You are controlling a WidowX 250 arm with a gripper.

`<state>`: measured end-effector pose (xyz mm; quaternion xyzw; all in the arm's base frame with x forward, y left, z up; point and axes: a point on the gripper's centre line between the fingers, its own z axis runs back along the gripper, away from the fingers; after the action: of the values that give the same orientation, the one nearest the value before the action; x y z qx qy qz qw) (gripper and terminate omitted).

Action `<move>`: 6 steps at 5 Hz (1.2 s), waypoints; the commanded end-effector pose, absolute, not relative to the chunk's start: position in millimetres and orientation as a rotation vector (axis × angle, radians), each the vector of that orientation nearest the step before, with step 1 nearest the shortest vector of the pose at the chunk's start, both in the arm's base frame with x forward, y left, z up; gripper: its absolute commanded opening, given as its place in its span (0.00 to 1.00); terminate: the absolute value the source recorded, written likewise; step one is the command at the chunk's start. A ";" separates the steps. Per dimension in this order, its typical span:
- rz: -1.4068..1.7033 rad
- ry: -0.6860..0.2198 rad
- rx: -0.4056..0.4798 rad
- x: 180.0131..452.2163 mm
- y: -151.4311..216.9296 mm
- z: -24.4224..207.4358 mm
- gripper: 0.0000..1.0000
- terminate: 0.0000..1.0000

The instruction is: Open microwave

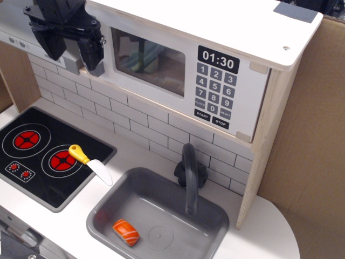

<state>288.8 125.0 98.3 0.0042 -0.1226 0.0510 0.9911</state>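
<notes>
"01:30" on microwave keypad

arm: seen at the upper left, entering from 12 o'clock | gripper: black, pointed down toward 6 o'clock | fingers: two are seen, one at 9 o'clock and one at 3 o'clock of the gap, held apart | grasp: nothing is seen held between them
</notes>
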 end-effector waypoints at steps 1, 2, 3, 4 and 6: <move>0.168 -0.294 0.037 312.4 145.4 108.2 1.00 0.00; 0.150 -0.289 0.044 321.6 145.0 100.9 1.00 0.00; 0.048 -0.281 0.017 322.9 139.4 99.6 1.00 0.00; -0.035 -0.263 -0.014 326.4 138.6 100.0 0.00 0.00; -0.071 -0.291 -0.053 333.6 140.8 99.8 0.00 0.00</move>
<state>327.8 136.3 86.6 -0.0352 -0.1246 -0.0368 0.9909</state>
